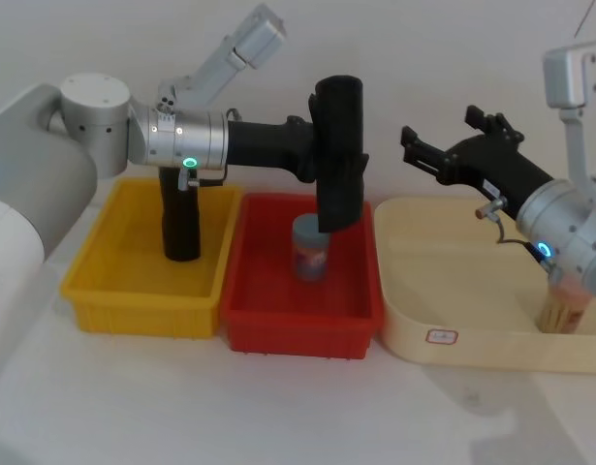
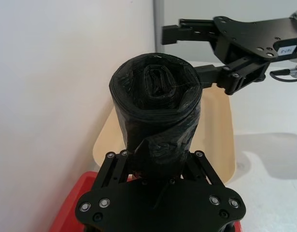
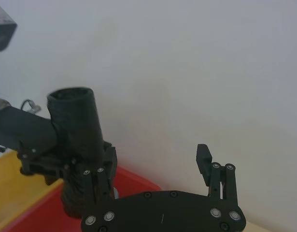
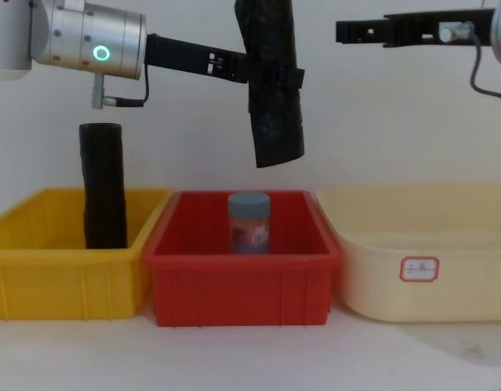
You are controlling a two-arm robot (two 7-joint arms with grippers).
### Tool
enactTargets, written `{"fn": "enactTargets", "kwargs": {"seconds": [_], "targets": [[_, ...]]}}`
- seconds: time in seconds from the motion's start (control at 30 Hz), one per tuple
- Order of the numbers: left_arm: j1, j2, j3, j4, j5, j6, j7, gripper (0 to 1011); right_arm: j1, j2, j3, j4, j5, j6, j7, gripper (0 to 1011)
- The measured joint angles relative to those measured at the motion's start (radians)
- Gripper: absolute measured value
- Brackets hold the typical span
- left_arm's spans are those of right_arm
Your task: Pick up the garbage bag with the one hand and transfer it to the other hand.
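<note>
Clamped on garbage bag (image 1: 341, 199) by left gripper (image 4: 276, 79) jaws, right gripper (image 1: 438, 128) jaws apart nearby; could drop into red bin (image 1: 298, 329) if freed early.

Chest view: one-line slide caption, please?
Left gripper holds the garbage bag above the red bin; open right gripper hangs apart beside it.

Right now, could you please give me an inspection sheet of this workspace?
Surface: white table with yellow bin, red bin and cream tray side by side.
Job's things: garbage bag held roughly upright above the red bin.
Clutter: black cylinder standing in the yellow bin; blue-lidded jar in the red bin.
Hands: left hand shut on the garbage bag; right hand open, apart from it, above the cream tray.
Cables: left wrist cable; right wrist cable.
Surroundings: plain white wall.
</note>
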Motion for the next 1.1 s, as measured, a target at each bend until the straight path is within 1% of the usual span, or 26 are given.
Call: {"fn": "enactTargets", "kwargs": {"seconds": [0.2,0.37,0.47,0.67,0.7,0.9,1.1], "targets": [[0.011,0.008,0.007,-0.028,0.002,0.002,-0.011,398,0.015,-0.008,-0.014,0.005,0.008,-0.005,0.012,1001],[0.020,0.015,0.011,-0.047,0.001,0.004,-0.012,398,0.026,-0.010,-0.021,0.008,0.027,-0.007,0.033,1001],[0.024,0.018,0.012,-0.054,0.001,0.005,-0.009,398,0.031,-0.009,-0.022,0.008,0.048,-0.007,0.056,1001],[0.029,0.025,0.013,-0.059,0.000,0.005,0.004,398,0.037,0.003,-0.020,0.005,0.087,0.003,0.106,1001],[0.031,0.026,0.014,-0.060,-0.001,0.004,0.007,398,0.037,0.007,-0.019,0.003,0.100,0.009,0.122,1001],[0.038,0.032,0.015,-0.068,-0.005,0.003,0.018,398,0.040,0.022,-0.018,-0.005,0.139,0.028,0.170,1002],[0.046,0.039,0.016,-0.084,-0.011,0.005,0.028,398,0.049,0.031,-0.028,-0.007,0.157,0.035,0.200,1001]]}}
